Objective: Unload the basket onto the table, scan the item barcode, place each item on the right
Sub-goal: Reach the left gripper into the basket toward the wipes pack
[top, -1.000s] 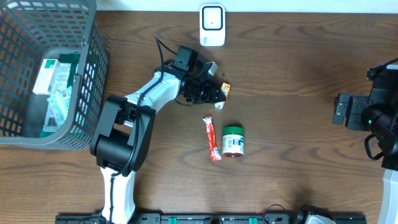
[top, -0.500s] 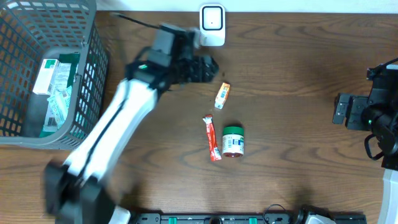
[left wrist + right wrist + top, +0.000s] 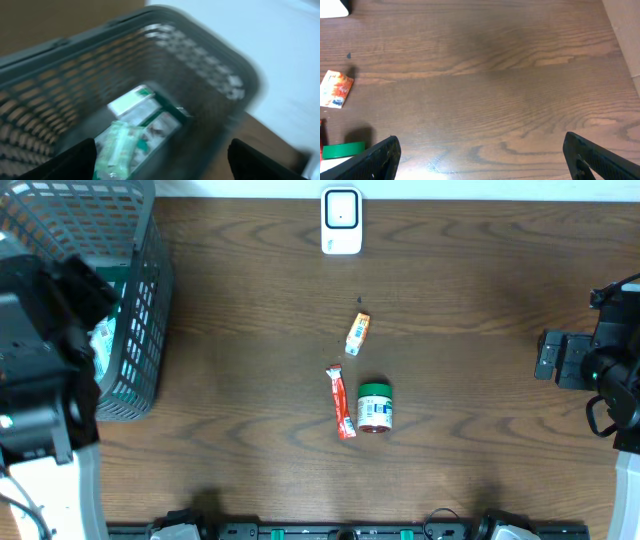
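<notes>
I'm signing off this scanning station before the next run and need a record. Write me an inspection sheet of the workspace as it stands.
Surface: dark wooden table, no spills seen.
Job's things: white scanner at the far edge; orange packet, red stick packet and green-lidded jar loose mid-table, with stick and jar close together.
Also part of the job: grey basket at far left, boxes and packets inside.
Grippers: left gripper open above the basket, holding nothing; right gripper open over bare table, holding nothing.
Cables: a dark cable loops beside the right arm.
Surroundings: black rail along the near edge; pale strip beyond the far edge.
</notes>
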